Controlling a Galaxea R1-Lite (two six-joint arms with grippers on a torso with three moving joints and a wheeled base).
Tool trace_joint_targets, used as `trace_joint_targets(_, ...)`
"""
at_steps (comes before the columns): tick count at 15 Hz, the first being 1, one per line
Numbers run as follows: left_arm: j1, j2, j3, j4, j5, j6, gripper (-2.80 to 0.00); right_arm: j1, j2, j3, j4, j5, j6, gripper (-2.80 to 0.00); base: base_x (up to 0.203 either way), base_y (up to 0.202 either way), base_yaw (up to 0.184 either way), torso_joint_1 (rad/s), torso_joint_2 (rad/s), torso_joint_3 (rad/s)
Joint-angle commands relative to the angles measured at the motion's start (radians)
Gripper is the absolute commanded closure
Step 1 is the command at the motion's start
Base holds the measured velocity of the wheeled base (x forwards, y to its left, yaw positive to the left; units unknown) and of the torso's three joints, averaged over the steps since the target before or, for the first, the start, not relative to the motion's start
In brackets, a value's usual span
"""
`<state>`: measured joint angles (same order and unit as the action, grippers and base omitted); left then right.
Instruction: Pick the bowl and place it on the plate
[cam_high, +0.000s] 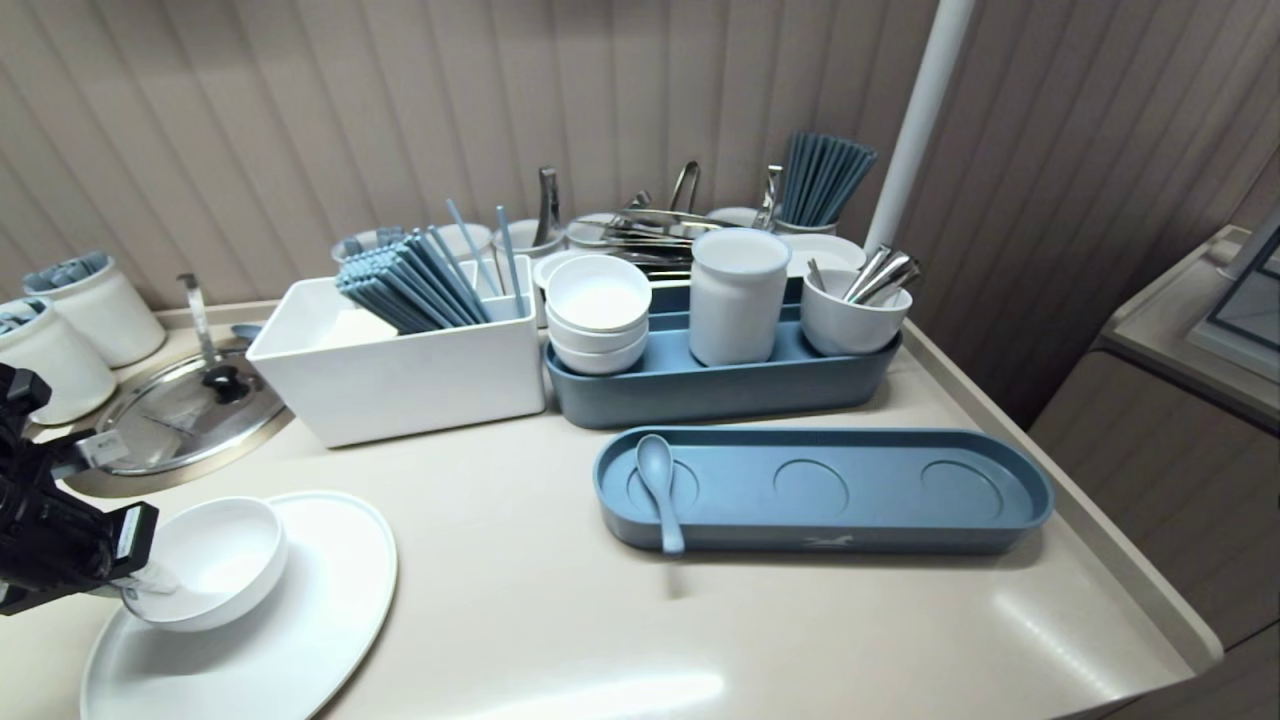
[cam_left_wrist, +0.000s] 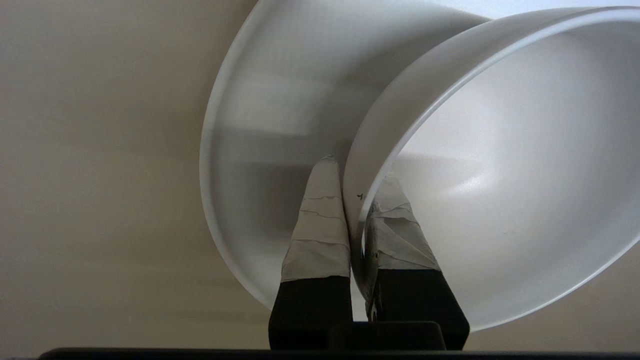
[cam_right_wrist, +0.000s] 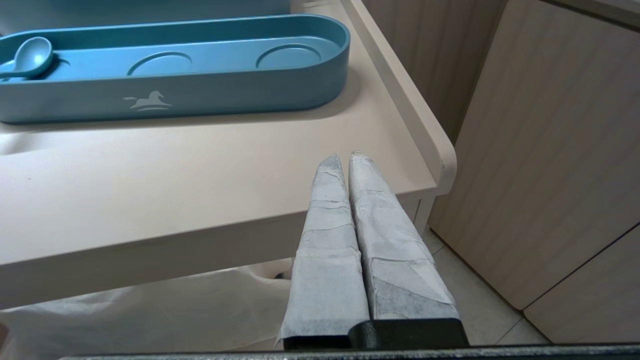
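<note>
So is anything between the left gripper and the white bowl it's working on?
Nothing visible. The left gripper is shut on the rim of the white bowl, one finger inside, one outside, above the white plate. The right gripper hangs shut by the corner of the table.

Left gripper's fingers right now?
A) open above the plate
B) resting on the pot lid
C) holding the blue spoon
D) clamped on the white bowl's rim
D: the left wrist view shows the left gripper pinching the rim of the white bowl, one finger inside and one outside, over the white plate.
</note>
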<state>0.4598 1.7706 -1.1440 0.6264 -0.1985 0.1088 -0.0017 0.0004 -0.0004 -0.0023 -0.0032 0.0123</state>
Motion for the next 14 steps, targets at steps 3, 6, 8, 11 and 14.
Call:
trace_joint_targets(3, 0.005, 0.006, 0.000, 0.004, 0.001, 0.003, -2.80, 0.000, 0.001, -0.001, -0.001, 0.000, 0.000, 0.00, 0.000, 0.000, 0.000, 0.000, 0.00, 0.000)
trace_joint_targets(6, 0.005, -0.021, -0.006, 0.004, -0.015, 0.004, -2.80, 0.000, 0.001, -0.001, -0.001, 0.000, 0.000, 0.00, 0.000, 0.000, 0.000, 0.000, 0.00, 0.000)
trace_joint_targets(8, 0.007, -0.031, -0.008, 0.004, -0.018, 0.005, -2.80, 0.000, 0.000, 0.000, -0.001, 0.000, 0.000, 0.00, 0.000, 0.000, 0.000, 0.000, 0.00, 0.000)
trace_joint_targets(11, 0.006, -0.070, -0.024, 0.009, -0.038, 0.004, -2.80, 0.000, 0.001, -0.001, -0.001, 0.000, 0.000, 0.00, 0.000, 0.000, 0.000, 0.000, 0.00, 0.000)
trace_joint_targets(14, -0.001, -0.144, -0.096, 0.070, -0.060, -0.001, 0.00, 0.000, 0.000, 0.000, 0.000, 0.000, 0.000, 0.00, 0.000, 0.000, 0.000, 0.000, 0.00, 0.000)
